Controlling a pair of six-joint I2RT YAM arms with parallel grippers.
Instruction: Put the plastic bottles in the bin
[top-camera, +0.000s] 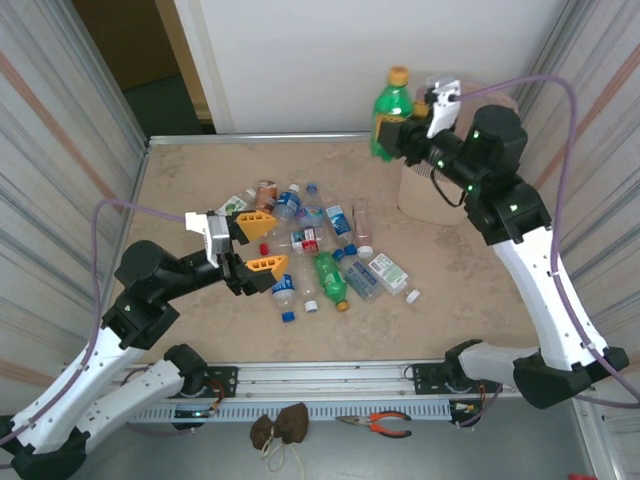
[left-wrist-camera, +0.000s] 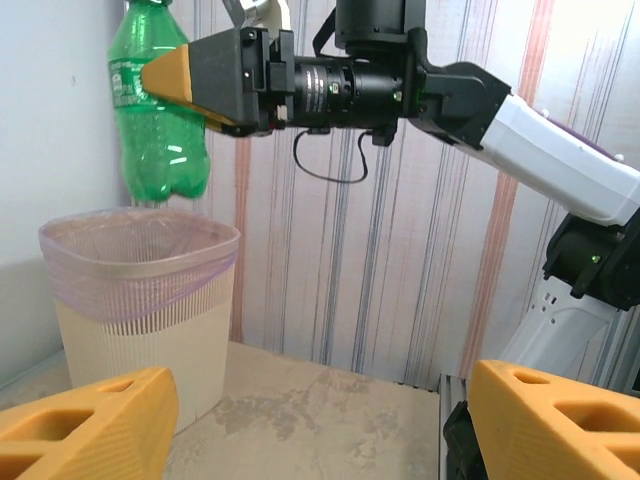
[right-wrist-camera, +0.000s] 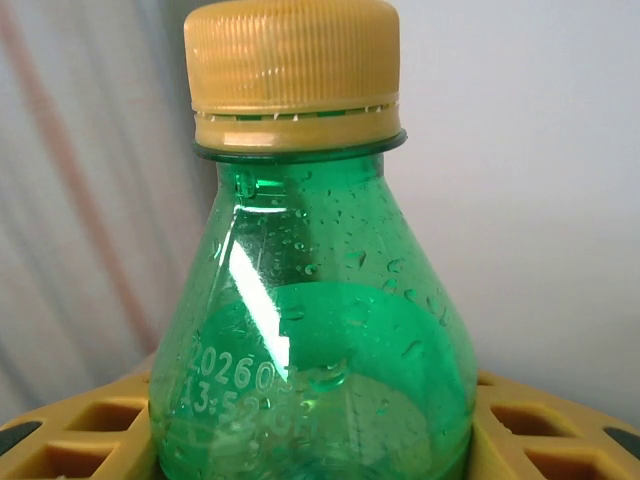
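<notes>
Presently the right gripper (top-camera: 395, 138) is clenched across the body of a green bottle (top-camera: 388, 105) with a yellow cap (right-wrist-camera: 292, 70), held upright at the upper right of the overhead frame. In the left wrist view the bottle hangs above the rim of the bin (left-wrist-camera: 130, 340), clear of it; whether it is squarely over the mouth cannot be told. The left gripper (top-camera: 262, 244) stands released and empty at the left edge of the other bottles (top-camera: 325, 250), heaped mid-frame on the table (top-camera: 200, 180).

Judgement: the green bottle looks empty, hence light. It is thin-walled and smooth, with droplets inside, so liable to buckle or slip. Best hold is across the labelled waist below the shoulder, with moderate pressure.
</notes>
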